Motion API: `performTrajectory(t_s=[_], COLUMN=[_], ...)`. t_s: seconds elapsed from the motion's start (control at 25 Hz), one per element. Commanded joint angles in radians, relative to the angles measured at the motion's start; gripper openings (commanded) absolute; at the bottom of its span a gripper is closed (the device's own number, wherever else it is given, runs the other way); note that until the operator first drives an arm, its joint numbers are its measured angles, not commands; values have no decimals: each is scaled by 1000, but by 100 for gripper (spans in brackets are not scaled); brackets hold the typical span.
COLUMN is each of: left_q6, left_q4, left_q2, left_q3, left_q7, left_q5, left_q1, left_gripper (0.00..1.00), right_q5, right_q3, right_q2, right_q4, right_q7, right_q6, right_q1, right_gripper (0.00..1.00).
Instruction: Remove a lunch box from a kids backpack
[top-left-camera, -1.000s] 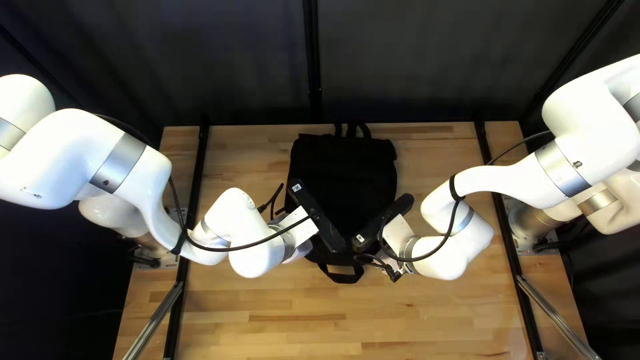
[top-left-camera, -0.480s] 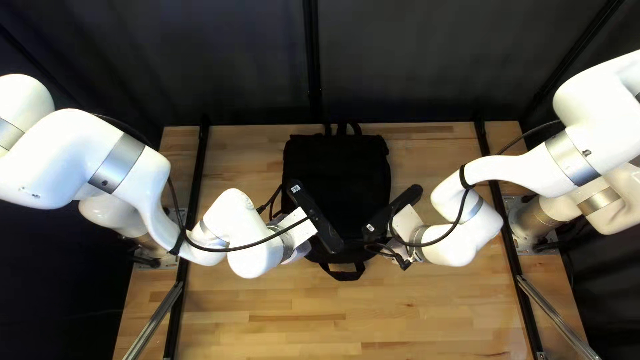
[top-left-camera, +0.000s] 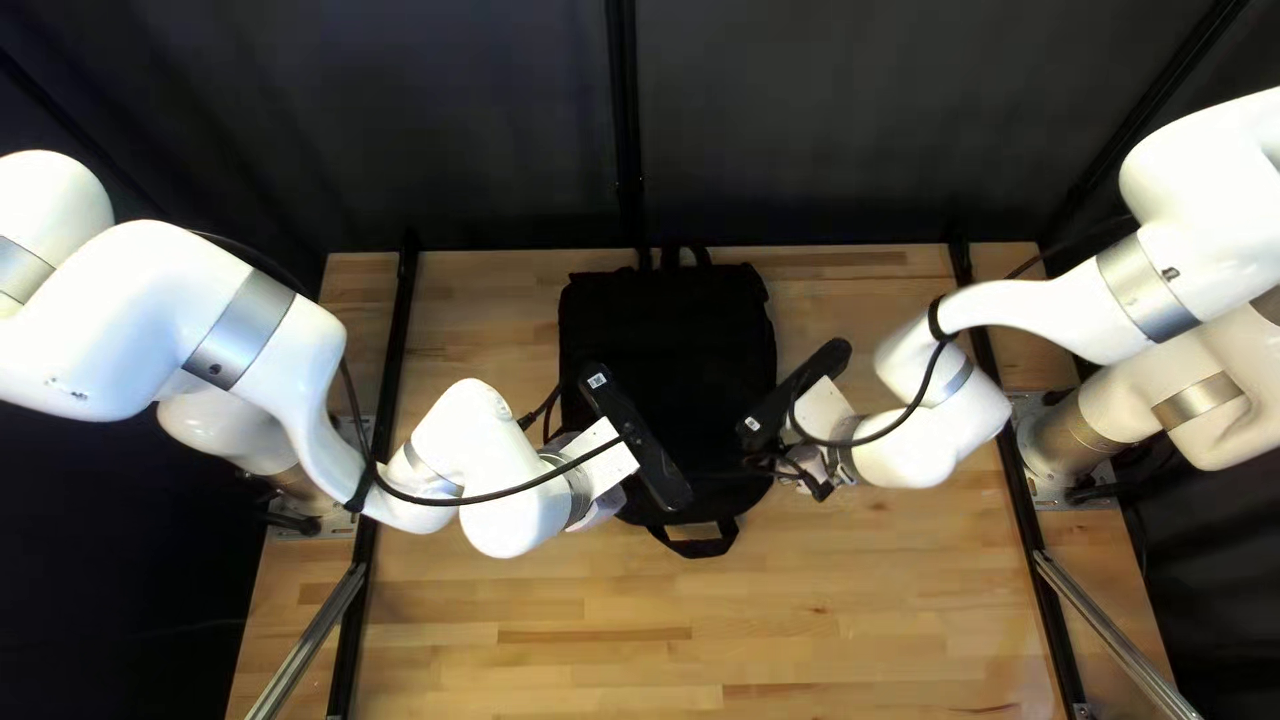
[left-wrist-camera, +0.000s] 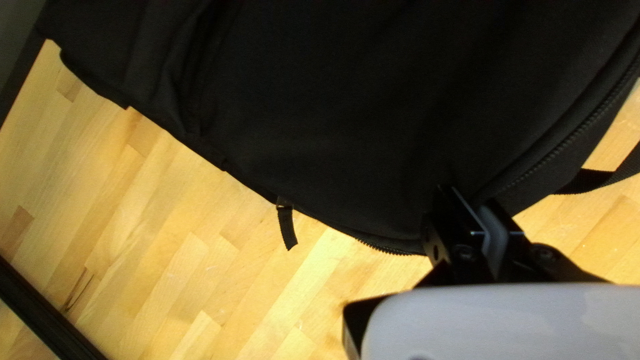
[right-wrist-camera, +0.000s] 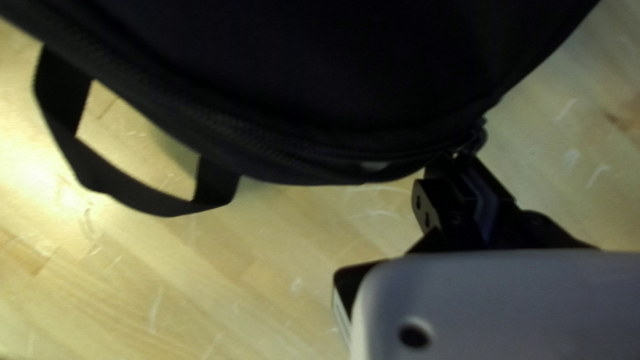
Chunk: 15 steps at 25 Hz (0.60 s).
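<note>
Glare whitens part of the tabletop (right-wrist-camera: 33,170), while the curtain (top-left-camera: 400,134) hangs dim.

one camera sits up high over the near edge of the table (top-left-camera: 800,640) and looks down at a slant toward the dark curtain (top-left-camera: 400,120), far enough off to see most of the black bag (top-left-camera: 667,320). the one on the left arm's wrist (top-left-camera: 614,467) looks down at the bag's left side from close by, and the one on the right arm's wrist (top-left-camera: 820,414) looks down even closer, at its near end. all three see the strap loop (top-left-camera: 696,548) there.
</note>
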Motion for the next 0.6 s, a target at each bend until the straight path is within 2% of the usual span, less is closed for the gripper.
performTrajectory(t_s=[0.04,0.28,0.6], left_q6=[-9,-5,-5], left_q4=[7,15,21], left_q2=[13,12,12], left_q3=[1,4,7], left_q7=[1,17,32], left_q5=[-3,-12,-20], left_q1=[0,1,2], left_gripper=[0,0,0], right_q5=[-40,-78,-44], right_q3=[-25,-50,-63], right_q2=[-24,-23,-16], right_q4=[-34,-46,-32], right_q7=[-24,-57,-125], right_q6=[-33,-77,-117], right_q1=[-25,-49,-50], right_gripper=[0,0,0])
